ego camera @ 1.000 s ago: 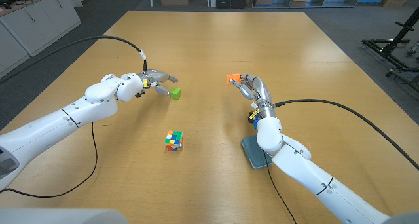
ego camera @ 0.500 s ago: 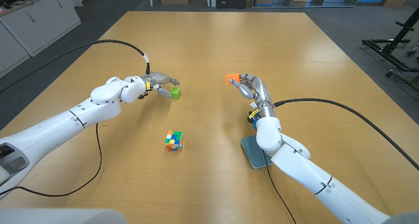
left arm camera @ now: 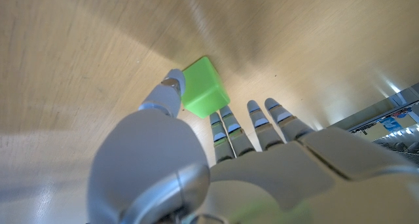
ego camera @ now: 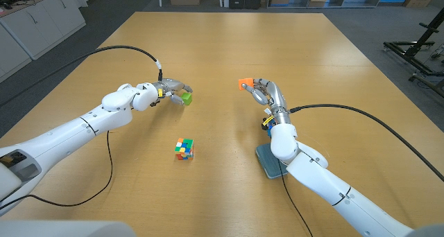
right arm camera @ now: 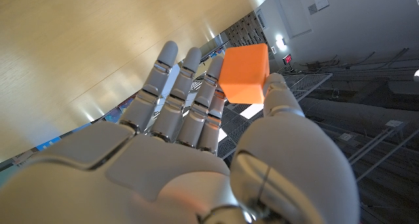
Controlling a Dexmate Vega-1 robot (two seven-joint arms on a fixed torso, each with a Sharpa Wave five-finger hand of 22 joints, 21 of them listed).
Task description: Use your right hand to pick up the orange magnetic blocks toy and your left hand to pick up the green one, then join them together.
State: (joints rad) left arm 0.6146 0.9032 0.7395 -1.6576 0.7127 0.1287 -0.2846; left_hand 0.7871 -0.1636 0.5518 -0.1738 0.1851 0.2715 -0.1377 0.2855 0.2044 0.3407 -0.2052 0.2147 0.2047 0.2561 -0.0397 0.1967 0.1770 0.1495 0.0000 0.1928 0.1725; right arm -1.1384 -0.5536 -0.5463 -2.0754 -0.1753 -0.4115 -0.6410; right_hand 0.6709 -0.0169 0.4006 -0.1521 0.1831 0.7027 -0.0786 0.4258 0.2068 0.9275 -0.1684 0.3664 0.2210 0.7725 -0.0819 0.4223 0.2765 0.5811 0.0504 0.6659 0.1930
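The green block [ego camera: 186,96] sits on the table left of centre. My left hand [ego camera: 170,90] is open beside it. In the left wrist view the thumb and a finger are on opposite sides of the green block [left arm camera: 204,86], ahead of the left hand [left arm camera: 216,152]. My right hand [ego camera: 267,93] stands right of centre with its fingers roughly level. It pinches the orange block [ego camera: 245,83] between thumb and fingertip, above the table. The right wrist view shows the orange block [right arm camera: 244,73] at the thumb tip of the right hand [right arm camera: 196,139].
A multicoloured puzzle cube [ego camera: 184,148] lies on the table nearer to me, between the two arms. A grey-blue pad [ego camera: 269,161] lies under my right forearm. Bare wooden table [ego camera: 215,50] spreads between and beyond the hands.
My left arm has reached forward to the right, and its fingers are open around the green block. The right hand with the orange block has hardly moved.
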